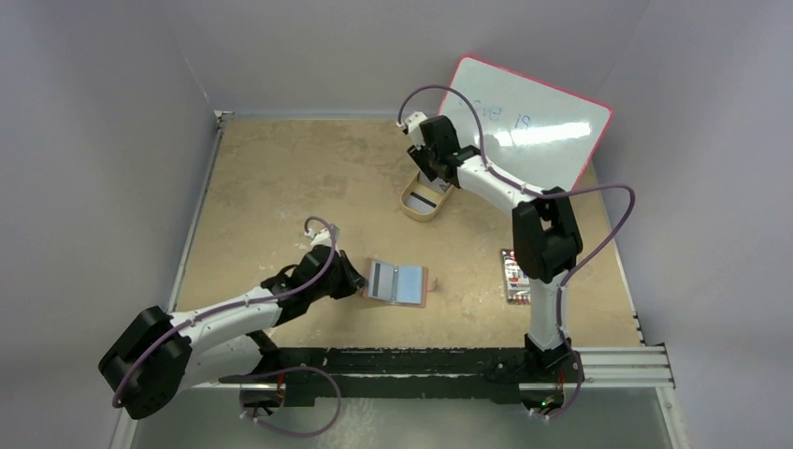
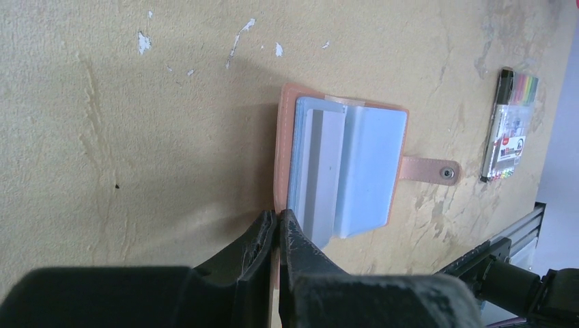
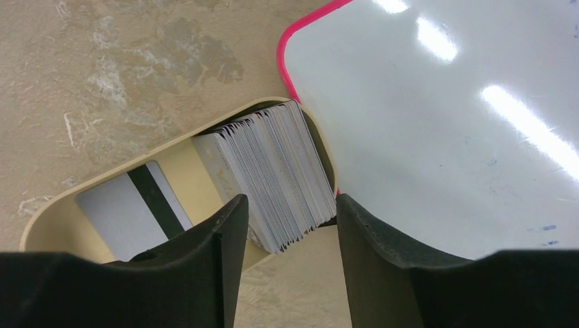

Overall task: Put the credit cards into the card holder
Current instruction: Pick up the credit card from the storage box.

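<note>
At the tips of the left claw [image 2: 276,227], pinching tight on the near edge of the open reddish-brown leather card holder [image 2: 281,137], lying flat on the beige tabletop [image 2: 136,137] just ahead. Under the right claw [image 3: 290,202], gaping wide, straddling the stack of whitish-grey plastic credit cards [image 3: 273,160] in the tan oval tray [image 3: 48,217].

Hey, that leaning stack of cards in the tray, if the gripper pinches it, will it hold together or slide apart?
The credit cards stand fanned and unbound, so they would probably slide apart unless squeezed squarely. Their faces look smooth, likely slippery. Each looks thin, probably light and stiff.
</note>
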`<state>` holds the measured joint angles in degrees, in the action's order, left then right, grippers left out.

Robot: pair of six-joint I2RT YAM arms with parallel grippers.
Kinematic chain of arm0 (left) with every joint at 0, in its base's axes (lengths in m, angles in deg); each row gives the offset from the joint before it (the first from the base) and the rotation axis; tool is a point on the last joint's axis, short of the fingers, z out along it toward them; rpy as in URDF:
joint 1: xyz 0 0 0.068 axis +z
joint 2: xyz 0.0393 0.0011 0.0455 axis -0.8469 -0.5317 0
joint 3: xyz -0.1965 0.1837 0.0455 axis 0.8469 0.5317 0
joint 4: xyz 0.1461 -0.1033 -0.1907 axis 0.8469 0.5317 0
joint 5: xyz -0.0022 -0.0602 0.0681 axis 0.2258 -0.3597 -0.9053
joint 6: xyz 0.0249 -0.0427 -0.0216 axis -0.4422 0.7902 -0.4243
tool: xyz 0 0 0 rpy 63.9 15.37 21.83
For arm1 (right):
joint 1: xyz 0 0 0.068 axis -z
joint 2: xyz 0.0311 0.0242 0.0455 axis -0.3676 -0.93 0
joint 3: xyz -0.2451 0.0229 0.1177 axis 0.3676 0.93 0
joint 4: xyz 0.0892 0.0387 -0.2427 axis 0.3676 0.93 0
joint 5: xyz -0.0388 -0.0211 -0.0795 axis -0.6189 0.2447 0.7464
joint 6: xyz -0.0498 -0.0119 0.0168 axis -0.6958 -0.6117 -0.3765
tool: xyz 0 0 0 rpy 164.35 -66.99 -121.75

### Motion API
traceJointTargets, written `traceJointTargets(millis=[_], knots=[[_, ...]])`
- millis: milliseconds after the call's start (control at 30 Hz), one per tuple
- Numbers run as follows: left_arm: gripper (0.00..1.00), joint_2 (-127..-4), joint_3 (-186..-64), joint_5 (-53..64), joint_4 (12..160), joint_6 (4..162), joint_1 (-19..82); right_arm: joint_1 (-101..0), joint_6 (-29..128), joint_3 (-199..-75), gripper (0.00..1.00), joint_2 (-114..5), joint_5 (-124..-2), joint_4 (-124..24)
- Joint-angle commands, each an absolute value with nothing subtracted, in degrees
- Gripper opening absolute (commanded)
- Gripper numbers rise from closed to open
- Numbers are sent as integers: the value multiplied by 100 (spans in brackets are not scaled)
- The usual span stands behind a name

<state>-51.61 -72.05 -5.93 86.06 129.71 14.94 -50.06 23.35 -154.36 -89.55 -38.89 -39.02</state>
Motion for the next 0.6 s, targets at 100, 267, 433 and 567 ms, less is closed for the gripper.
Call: traceJointTargets(millis=[100,267,433,567], knots=[[4,-4975,-7186,-749,8536,13033,1459,-5014,2328,-15576,57,-9196,-4046,-3963],[4,-4982,-7195,-761,8556,13020,1462,-5024,2233,-15602,60,-9397,-3765,-4032],[4,-5031,-7201,-765,8537,13012,1459,-5023,2171,-15653,56,-9552,-3289,-4129],[4,-5066,-7200,-784,8514,13007,1460,-5023,2175,-15554,49,-9468,-3178,-4213]])
